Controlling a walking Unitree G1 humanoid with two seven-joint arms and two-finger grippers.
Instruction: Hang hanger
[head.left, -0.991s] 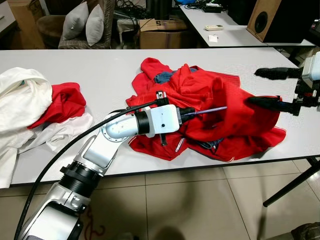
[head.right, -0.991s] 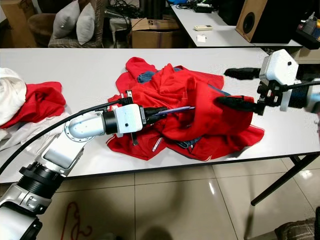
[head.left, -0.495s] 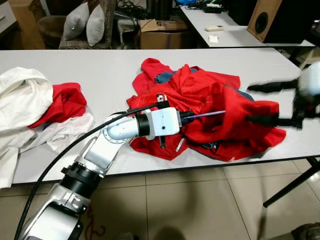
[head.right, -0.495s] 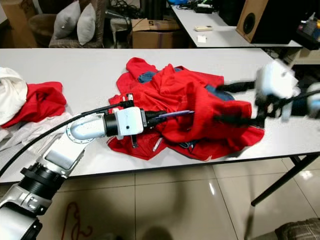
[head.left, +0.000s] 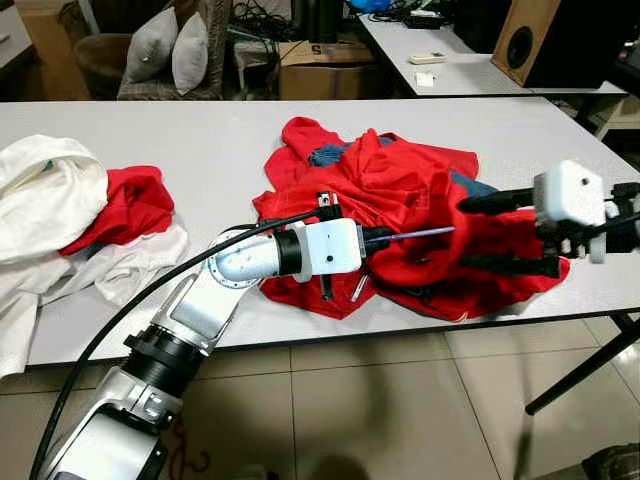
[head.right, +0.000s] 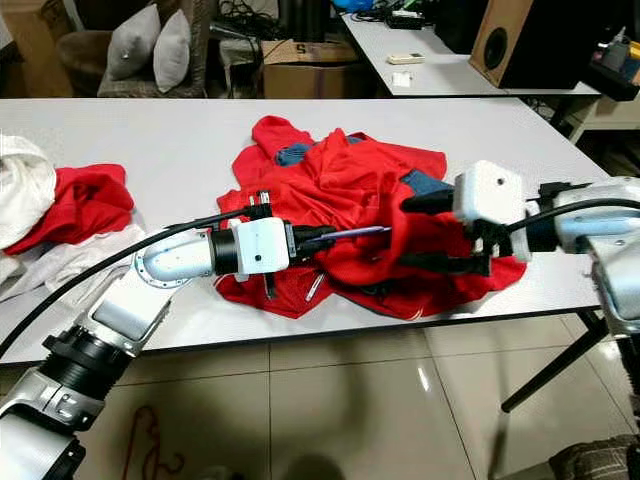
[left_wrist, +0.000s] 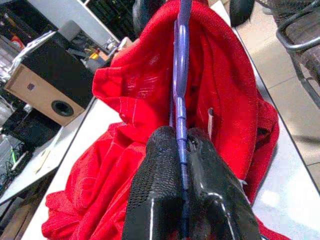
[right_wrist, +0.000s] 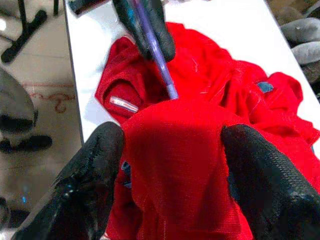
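Hanger pinched in left fingers — right gripper moved onto red garment.

Purple hanger inside a crumpled red garment on the white bench

The thin purple hanger runs as a straight bar into the red garment, its far end hidden under the cloth. The garment lies bunched mid-bench, with a blue lining showing near its upper folds.
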